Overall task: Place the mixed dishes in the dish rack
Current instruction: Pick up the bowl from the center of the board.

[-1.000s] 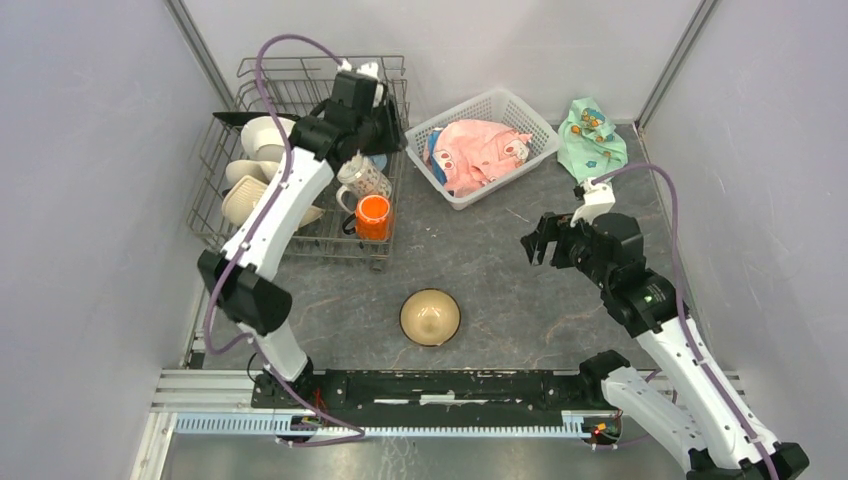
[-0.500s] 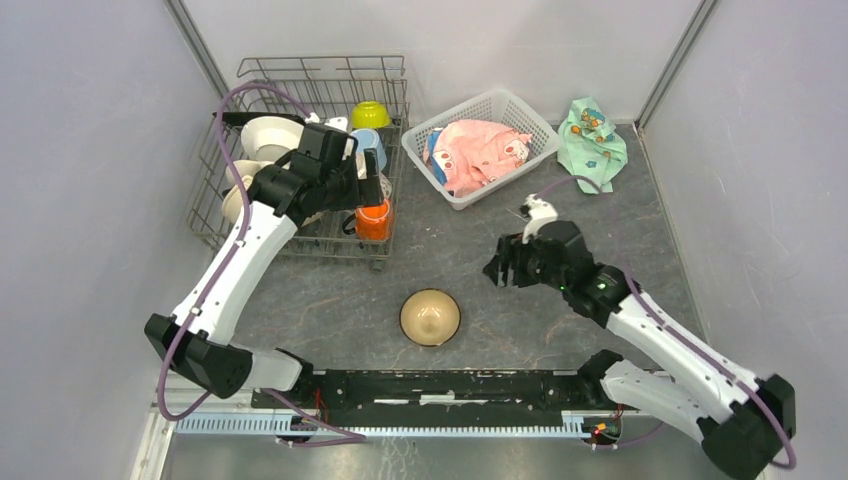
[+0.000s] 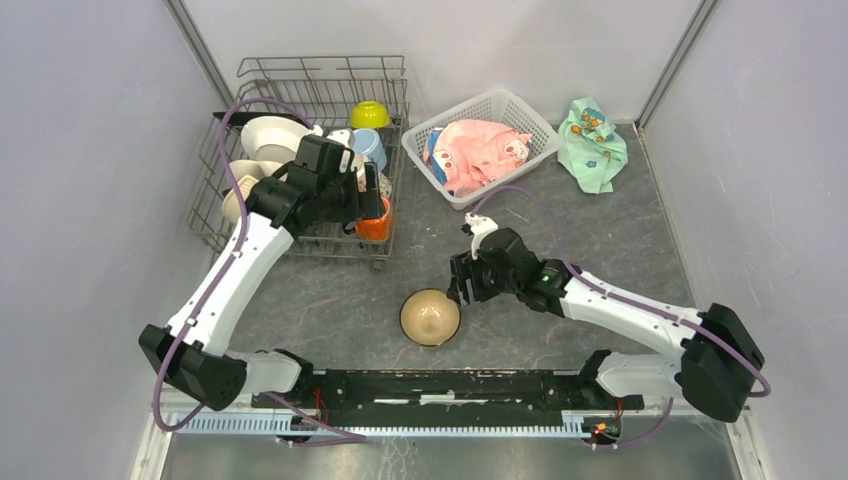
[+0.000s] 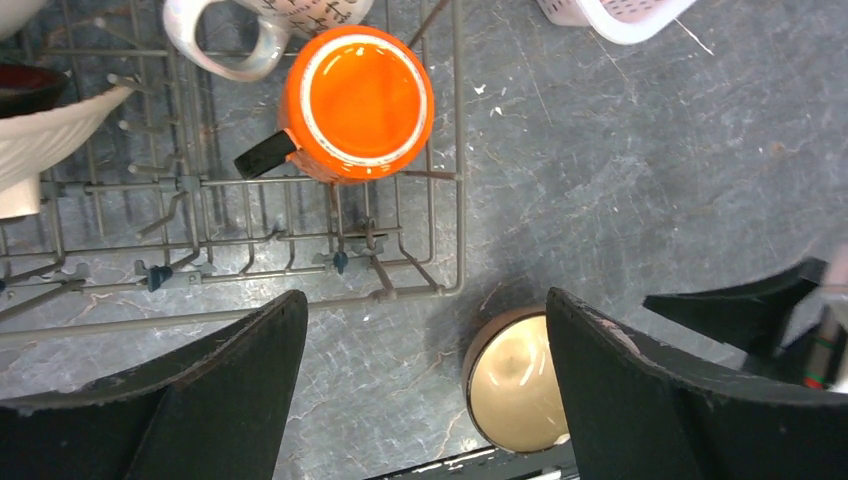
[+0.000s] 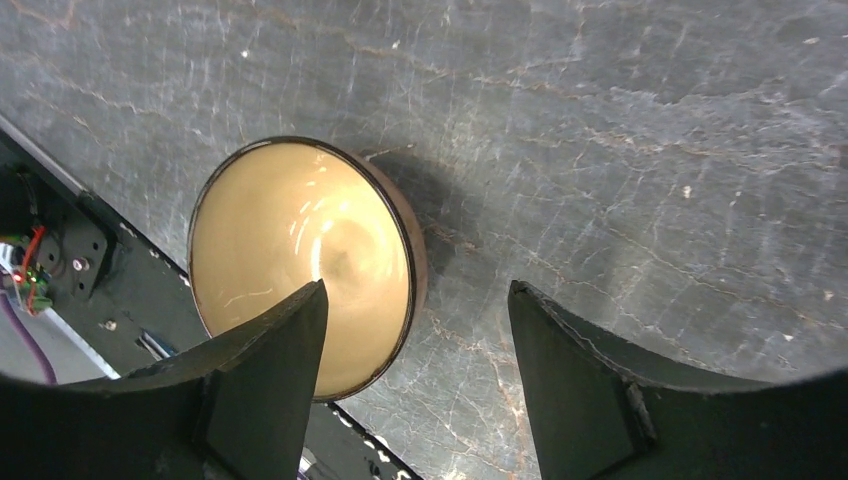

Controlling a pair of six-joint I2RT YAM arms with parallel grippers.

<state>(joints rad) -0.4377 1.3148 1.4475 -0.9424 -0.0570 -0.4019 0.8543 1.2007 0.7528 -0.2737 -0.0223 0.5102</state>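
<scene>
The tan bowl (image 3: 430, 317) sits upright on the grey table, near the front; it also shows in the left wrist view (image 4: 515, 385) and the right wrist view (image 5: 300, 260). My right gripper (image 3: 462, 285) is open and empty just right of the bowl; its left finger hangs over the bowl's rim (image 5: 417, 290). My left gripper (image 3: 368, 205) is open and empty (image 4: 425, 300) above the dish rack's (image 3: 300, 72) front right corner, over the orange mug (image 4: 357, 100). The rack also holds a patterned mug (image 4: 255, 25), a light-blue mug (image 3: 371, 146), a lime-green bowl (image 3: 370, 113) and white plates (image 3: 265, 135).
A white lattice basket (image 3: 503, 97) holding a pink cloth (image 3: 475, 150) stands at the back, right of the rack. A mint-green cloth (image 3: 592, 140) lies at the back right. The black base rail (image 3: 440, 385) runs along the near edge, close to the bowl.
My right arm has swung left and down to the tan bowl. My left gripper has pulled back from the rack's far end to its front corner, uncovering the lime-green bowl and light-blue mug.
</scene>
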